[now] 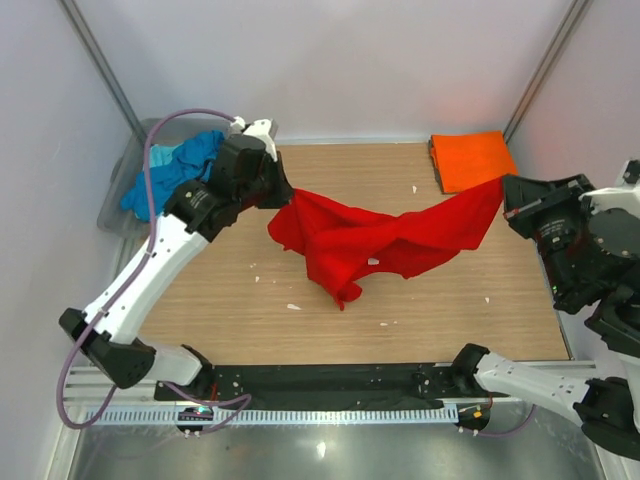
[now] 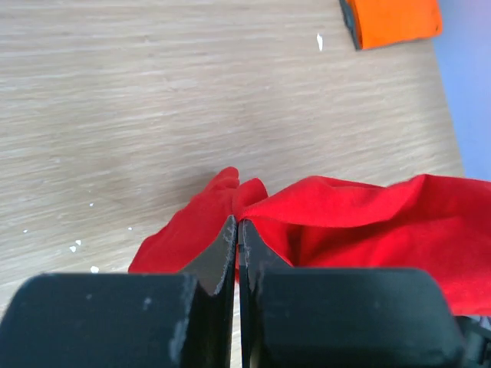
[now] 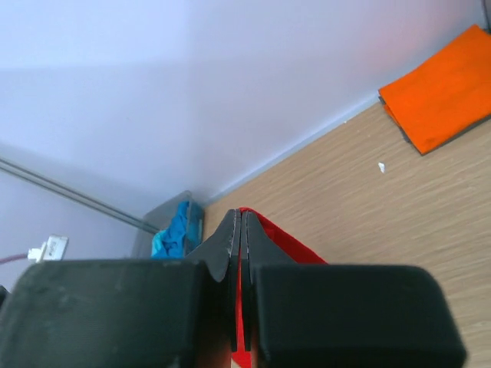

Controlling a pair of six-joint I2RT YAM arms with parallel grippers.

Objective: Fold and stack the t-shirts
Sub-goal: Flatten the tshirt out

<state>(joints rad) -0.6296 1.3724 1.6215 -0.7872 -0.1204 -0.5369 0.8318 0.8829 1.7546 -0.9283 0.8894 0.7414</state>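
Note:
A bright red t-shirt hangs stretched above the wooden table between my two grippers, its middle sagging down to the wood. My left gripper is shut on its left end; in the left wrist view the red cloth is pinched at the fingertips. My right gripper is shut on the right end, with red cloth squeezed between its jaws. An orange t-shirt lies folded at the back right corner. Blue and turquoise t-shirts are heaped in the tub at the back left.
A grey translucent tub stands at the back left corner against the wall. Small white specks dot the wood. The arms' black base rail runs along the near edge. Pale walls close in the table.

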